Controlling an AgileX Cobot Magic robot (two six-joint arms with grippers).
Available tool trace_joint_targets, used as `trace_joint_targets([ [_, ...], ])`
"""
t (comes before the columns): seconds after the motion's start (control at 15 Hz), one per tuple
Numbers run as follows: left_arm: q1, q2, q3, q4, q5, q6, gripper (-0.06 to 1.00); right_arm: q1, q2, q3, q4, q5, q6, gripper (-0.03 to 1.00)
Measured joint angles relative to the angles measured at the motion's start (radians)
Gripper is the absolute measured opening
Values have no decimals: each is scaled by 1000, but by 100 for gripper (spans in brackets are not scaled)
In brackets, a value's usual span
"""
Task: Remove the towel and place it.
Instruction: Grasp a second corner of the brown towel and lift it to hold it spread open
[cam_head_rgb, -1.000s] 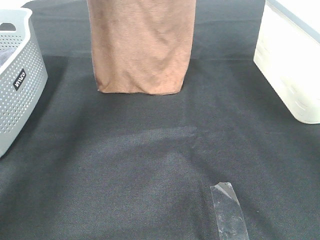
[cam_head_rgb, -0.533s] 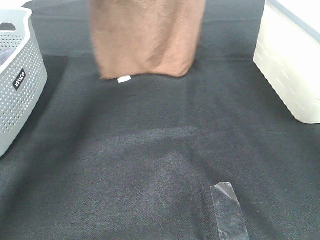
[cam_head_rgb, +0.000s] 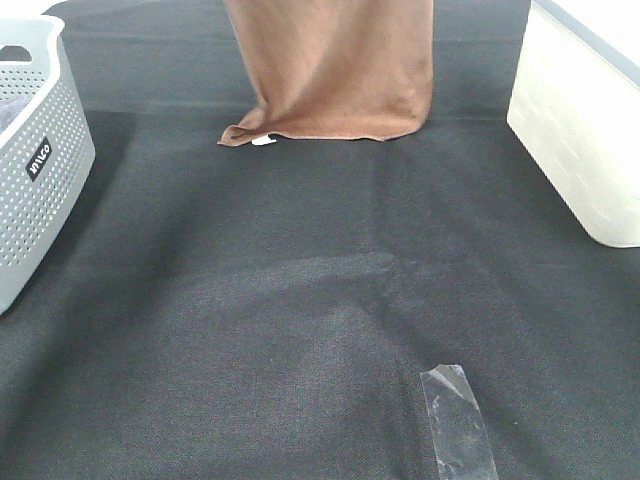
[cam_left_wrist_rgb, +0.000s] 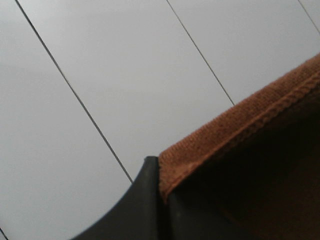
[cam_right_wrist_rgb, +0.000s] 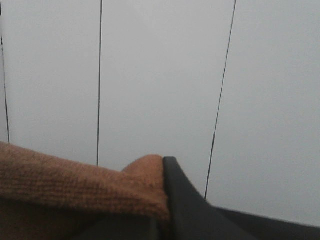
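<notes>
While the left gripper (cam_left_wrist_rgb: 163, 187) and right gripper (cam_right_wrist_rgb: 167, 210) each clamp the towel (cam_head_rgb: 335, 70) by its hem, its lower edge touches the black table cover (cam_head_rgb: 300, 300), between a grey basket (cam_head_rgb: 45, 190) and a white bin (cam_head_rgb: 580, 140); a tape strip (cam_head_rgb: 458, 425) lies well apart.

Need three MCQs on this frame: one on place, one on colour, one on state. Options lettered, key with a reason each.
1. Where does the grey basket stand in the high view? A) left edge B) right edge C) centre front
2. What colour is the towel? A) blue B) white C) reddish-brown
3. How is the towel? A) folded in the basket B) hanging, lower hem touching the black table cover C) spread flat
Key: 1 A, opposite the white bin at right. 2 C, plain in every view. 3 B, left gripper and right gripper pinch its edge; its lower corner bunches on the cover.
</notes>
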Motion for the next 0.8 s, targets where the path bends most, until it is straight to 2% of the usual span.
trace_joint_targets([
  [0.13, -10, 0, -1, -49, 209, 0, 0, -4, -1, 0, 44, 152, 0, 0],
  [0.2, -15, -3, -3, -84, 340, 0, 0, -4, -4, 0, 67, 266, 0, 0],
  [0.4, -17, -33, -3, -159, 818, -1, 0, -4, -44, 0, 131, 591, -31, 0],
  [0.47, -19, -46, -3, -172, 937, -3, 0, -4, -63, 0, 155, 689, -47, 0],
  [0.6, -24, -78, -3, -196, 1121, -28, 0, -4, -100, 0, 188, 848, -79, 0],
  [0.67, -24, -95, -3, -202, 1180, -60, 0, -4, -109, 0, 198, 909, -90, 0],
  [0.8, -24, -117, -6, -203, 1213, -159, 0, -4, -111, -2, 202, 1006, -97, 0],
])
